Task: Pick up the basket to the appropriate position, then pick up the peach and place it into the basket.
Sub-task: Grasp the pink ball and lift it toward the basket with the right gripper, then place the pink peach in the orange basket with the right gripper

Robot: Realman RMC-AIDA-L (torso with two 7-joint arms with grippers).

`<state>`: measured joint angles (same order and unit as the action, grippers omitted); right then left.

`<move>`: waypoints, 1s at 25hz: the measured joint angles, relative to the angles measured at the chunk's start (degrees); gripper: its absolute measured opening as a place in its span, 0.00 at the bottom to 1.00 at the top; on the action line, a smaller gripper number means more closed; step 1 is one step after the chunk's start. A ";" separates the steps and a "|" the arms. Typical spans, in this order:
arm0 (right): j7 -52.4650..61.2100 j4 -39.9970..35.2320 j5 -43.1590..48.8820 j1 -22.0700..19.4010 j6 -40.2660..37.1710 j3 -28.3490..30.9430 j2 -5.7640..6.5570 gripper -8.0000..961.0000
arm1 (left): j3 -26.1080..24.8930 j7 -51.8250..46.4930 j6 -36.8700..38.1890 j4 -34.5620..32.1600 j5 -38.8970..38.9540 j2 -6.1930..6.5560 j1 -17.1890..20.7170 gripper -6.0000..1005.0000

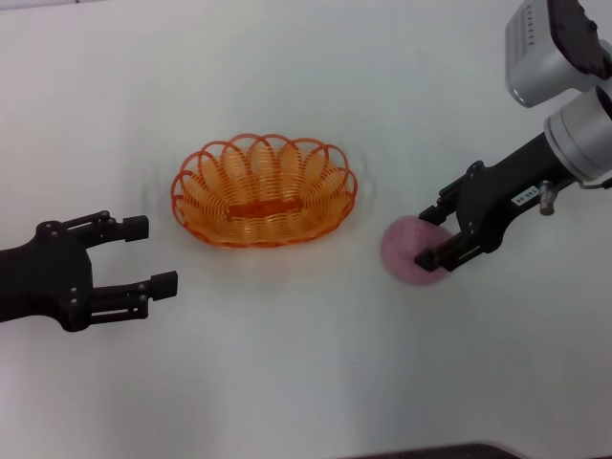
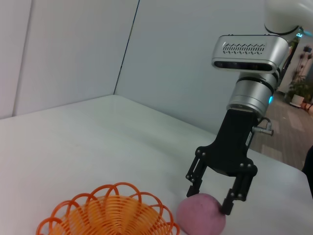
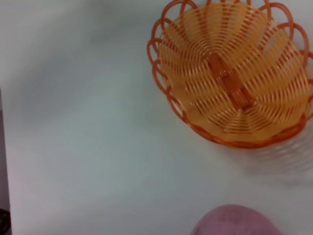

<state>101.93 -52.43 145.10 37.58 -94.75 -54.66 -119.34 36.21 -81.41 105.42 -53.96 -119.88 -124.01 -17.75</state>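
Note:
The orange wire basket [image 1: 263,196] stands empty on the white table, in the middle. It also shows in the left wrist view [image 2: 110,213] and the right wrist view [image 3: 234,73]. The pink-purple peach [image 1: 400,253] lies on the table to the basket's right, a short gap from its rim. My right gripper [image 1: 432,235] is open and low over the peach, one finger on each side of its top; the left wrist view [image 2: 210,199] shows this too. The peach [image 3: 237,223] shows at the right wrist view's edge. My left gripper [image 1: 153,255] is open and empty, left of the basket.
The white table [image 1: 306,382] carries only the basket and the peach. A pale wall stands behind the table in the left wrist view [image 2: 73,49].

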 joint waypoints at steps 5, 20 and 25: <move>-0.07 0.06 0.03 0.22 0.17 -0.19 -0.04 0.75 | 0.00 0.00 0.24 0.00 0.00 0.00 0.01 0.85; -0.54 -4.92 -4.25 -0.34 -3.42 2.55 0.27 0.16 | 0.04 0.03 0.53 -0.01 -0.34 0.09 0.12 0.84; -2.95 -8.16 -16.61 -1.67 -8.29 7.28 0.65 0.14 | 0.46 -0.19 0.55 -0.01 -1.20 0.09 0.23 0.84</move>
<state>98.99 -60.59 128.49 35.91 -103.04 -47.38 -118.69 36.67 -81.60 105.96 -53.97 -121.09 -123.93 -17.53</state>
